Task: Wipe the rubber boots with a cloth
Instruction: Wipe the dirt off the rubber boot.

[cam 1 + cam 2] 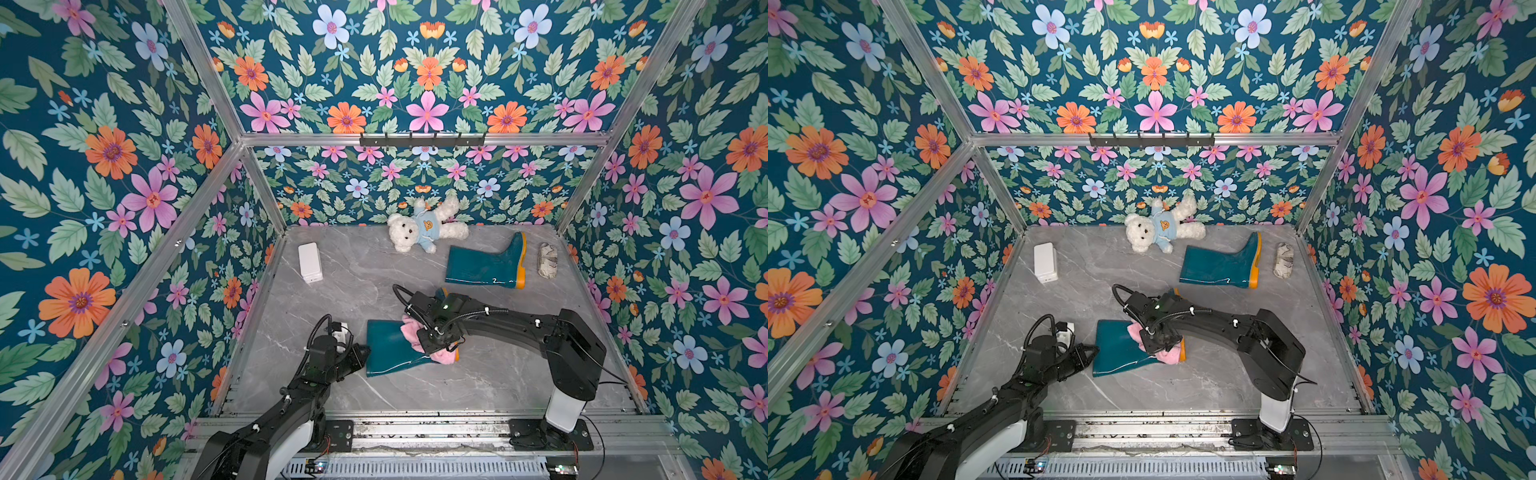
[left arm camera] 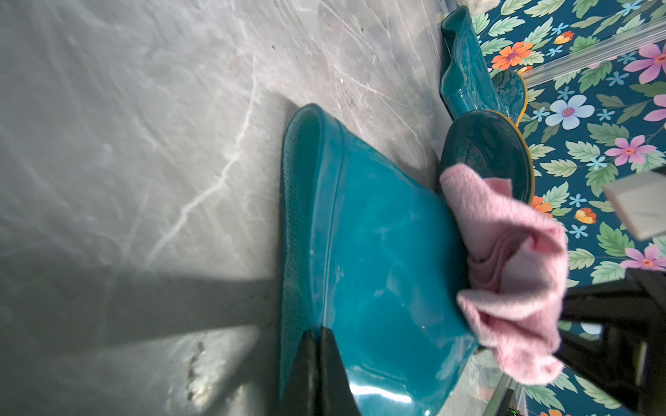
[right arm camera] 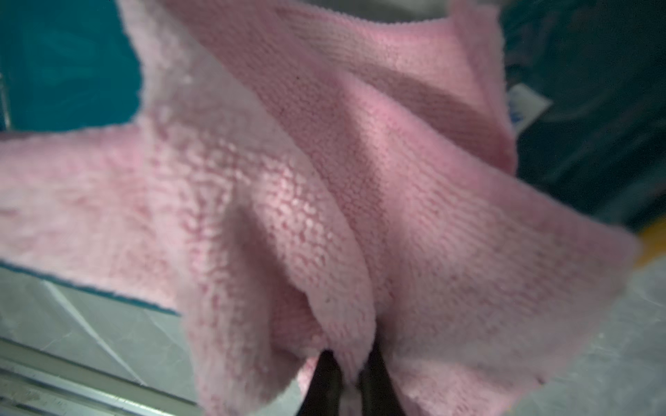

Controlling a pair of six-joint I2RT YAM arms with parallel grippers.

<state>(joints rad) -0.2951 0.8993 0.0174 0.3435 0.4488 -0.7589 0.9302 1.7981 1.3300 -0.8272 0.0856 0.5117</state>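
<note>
- Right wrist view is showing the right gripper [image 3: 349,360] clamping a fold of the cloth [image 3: 324,180]; the pink pile is filling nearly the whole picture and hiding most of what is lying under it, with only slivers of teal and a bit of yellow-orange sole showing at the edges
- In both top views the near boot [image 1: 388,351] [image 1: 1117,353] is lying on its side at the middle front of the table [image 1: 478,386], cuff pointing toward the left arm, and the cloth is resting on its ankle and heel
- The right arm's wrist is hanging directly over that spot, covering the boot's foot and most of the cloth; pink edges are peeking out on either side of it
- The left gripper [image 2: 317,333] is sitting with its fingers together at the near boot's cuff rim; the rim's edge is running into the slit between the tips, and I cannot tell whether they are nipping the rubber or only touching it
- The far boot [image 1: 484,264] is lying on its side toward the back right, well apart from the cloth, its sole facing the right wall
- A grey-white rag bundle [image 1: 547,259] is lying just beside that sole, between it and the wall
- A teddy bear [image 1: 424,227] is sprawling against the back wall, near the far boot's cuff
- A white box [image 1: 309,262] is standing near the left wall, well apart from both boots
- A black hook rail [image 1: 422,139] is running along the frame bar above the back wall
</note>
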